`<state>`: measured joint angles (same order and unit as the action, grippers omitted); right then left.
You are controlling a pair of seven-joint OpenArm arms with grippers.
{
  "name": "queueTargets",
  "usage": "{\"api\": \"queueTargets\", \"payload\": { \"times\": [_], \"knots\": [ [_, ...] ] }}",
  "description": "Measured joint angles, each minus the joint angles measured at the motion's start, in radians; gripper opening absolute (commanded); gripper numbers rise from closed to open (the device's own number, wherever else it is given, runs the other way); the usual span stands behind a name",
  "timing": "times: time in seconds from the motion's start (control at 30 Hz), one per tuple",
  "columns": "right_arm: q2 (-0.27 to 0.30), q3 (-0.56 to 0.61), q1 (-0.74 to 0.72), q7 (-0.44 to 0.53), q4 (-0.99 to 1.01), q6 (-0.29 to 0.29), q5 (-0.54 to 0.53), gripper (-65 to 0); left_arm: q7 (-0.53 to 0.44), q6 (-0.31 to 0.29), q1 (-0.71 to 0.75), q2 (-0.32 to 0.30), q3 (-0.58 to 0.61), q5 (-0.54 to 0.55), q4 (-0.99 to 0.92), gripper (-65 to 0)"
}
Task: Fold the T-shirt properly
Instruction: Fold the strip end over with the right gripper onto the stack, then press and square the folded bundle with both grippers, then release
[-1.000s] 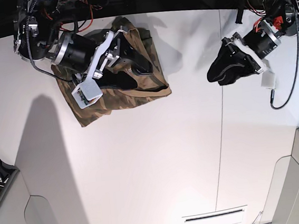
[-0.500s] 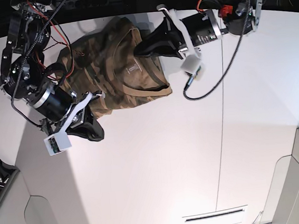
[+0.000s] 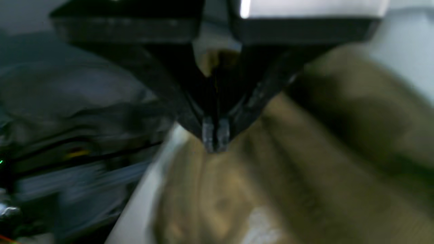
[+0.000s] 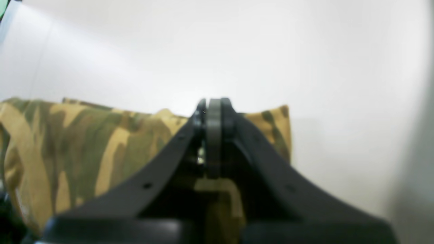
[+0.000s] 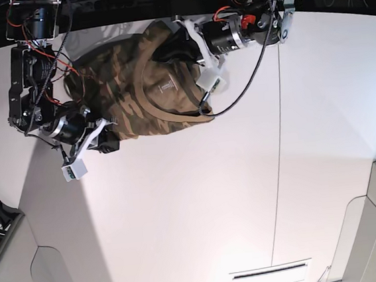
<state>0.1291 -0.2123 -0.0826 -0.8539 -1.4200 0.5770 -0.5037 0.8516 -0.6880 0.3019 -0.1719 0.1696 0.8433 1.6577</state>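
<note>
The left gripper (image 3: 215, 139) had its two tips pressed together at the far edge of the shirt (image 5: 145, 102). Whether it pinched cloth could not be told, as that picture was blurry. The right gripper (image 4: 213, 112) was shut tight too, at the shirt's near side edge, with cloth bunched under it. The shirt lay crumpled near the far edge of the white table (image 5: 201, 206), toward its corner. It looked soft, light and floppy. Pinching it at the shoulders or bottom corners seemed best.

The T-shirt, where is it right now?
In the base view the T-shirt lies bunched at the table's far left, between the right gripper and left gripper.
</note>
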Motion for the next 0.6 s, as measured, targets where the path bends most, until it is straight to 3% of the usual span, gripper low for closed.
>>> {"api": "queueTargets", "payload": {
  "times": [0.23,0.4,0.6],
  "knots": [
    [0.08,0.0,0.016,-0.035,-0.001,0.0,-0.071,-65.0,-0.019,0.002,-0.158,0.001,-0.096,-0.143,-0.104,-65.0],
    [0.084,0.0,0.058,-0.052,-0.003,0.0,-0.141,-65.0,-0.093,-0.021,-0.301,-0.014,-0.103,-0.204,-0.269,-65.0],
    [0.081,0.0,0.134,-0.059,-0.008,0.001,-0.219,-65.0,-0.088,0.018,-0.489,-0.022,-0.104,-0.256,-0.394,-65.0]
  ]
}}
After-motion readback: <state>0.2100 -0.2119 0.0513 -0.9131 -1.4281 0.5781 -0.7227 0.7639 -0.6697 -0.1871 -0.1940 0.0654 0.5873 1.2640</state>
